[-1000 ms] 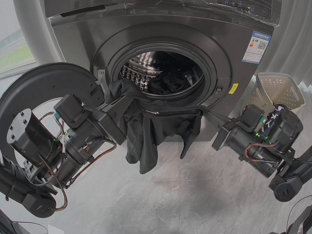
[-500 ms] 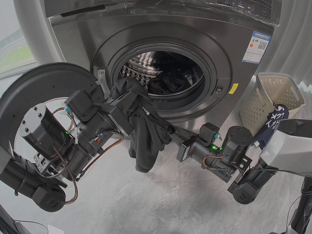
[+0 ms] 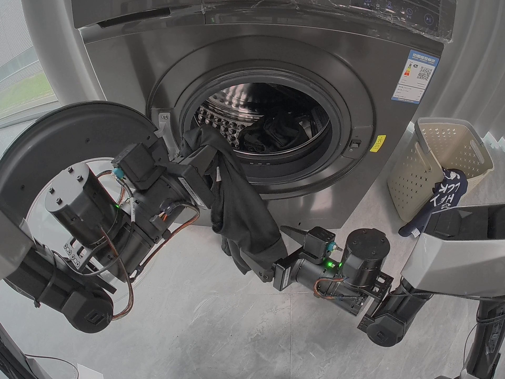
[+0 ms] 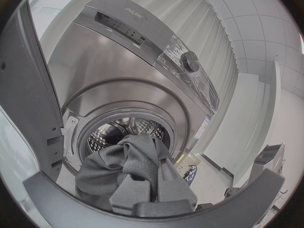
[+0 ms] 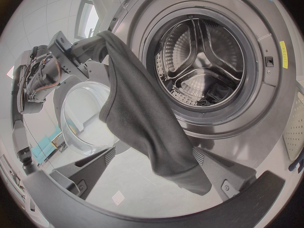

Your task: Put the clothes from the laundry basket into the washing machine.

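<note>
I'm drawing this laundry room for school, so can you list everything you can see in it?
washing machine: one, grey, straight ahead
door: one, dark grey, round, swung open on the machine's left
dark clothes: small pile, number unclear, low in the drum
black garment: one, black, hanging in front of the opening
laundry basket: one, cream, on the floor right of the machine
navy garment: one, navy with white print, draped over the basket's rim
floor: grey tiles
curtain: white, behind the machine
left end effector: one, dark grey, shut on the black garment's top
right end effector: one, dark grey, open, at the garment's lower end
</note>
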`<state>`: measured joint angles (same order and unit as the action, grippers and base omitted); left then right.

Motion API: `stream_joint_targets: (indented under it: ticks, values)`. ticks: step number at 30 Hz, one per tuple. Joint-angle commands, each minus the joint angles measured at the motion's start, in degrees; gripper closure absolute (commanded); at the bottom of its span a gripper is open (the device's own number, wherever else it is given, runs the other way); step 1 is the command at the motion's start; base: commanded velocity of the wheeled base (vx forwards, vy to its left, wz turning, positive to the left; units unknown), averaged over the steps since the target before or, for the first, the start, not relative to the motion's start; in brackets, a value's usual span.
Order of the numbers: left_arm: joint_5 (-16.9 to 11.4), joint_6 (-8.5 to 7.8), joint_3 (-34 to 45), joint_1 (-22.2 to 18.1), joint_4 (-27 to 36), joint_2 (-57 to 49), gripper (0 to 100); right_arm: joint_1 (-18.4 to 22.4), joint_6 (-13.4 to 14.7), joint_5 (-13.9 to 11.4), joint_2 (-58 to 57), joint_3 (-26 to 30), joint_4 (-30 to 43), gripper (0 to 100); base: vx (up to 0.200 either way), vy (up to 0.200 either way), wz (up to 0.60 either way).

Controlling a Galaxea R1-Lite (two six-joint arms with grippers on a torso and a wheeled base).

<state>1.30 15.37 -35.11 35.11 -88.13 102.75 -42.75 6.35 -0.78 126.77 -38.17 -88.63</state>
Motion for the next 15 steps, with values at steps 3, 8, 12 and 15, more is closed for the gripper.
stream_joint_targets:
  ticks: [3,8,12,15]
  values:
    - [0.0,0.10,-0.2,-0.3,-0.2,0.5,100,-1.5,-0.3,0.2,-0.5,0.0,-0.1,0,0.000,0.000,0.00]
    - [0.0,0.10,-0.2,-0.3,-0.2,0.5,100,-3.6,-0.5,0.1,-1.3,0.6,-0.1,0,0.000,0.000,0.00]
    - [0.0,0.10,-0.3,-0.3,-0.2,0.5,100,-6.0,-0.8,-0.3,-1.9,0.4,0.0,0,0.000,0.000,0.00]
    - [0.0,0.10,-0.3,-0.3,-0.2,0.4,100,-8.1,-1.2,-0.5,-1.4,-1.2,0.0,0,0.000,0.000,0.00]
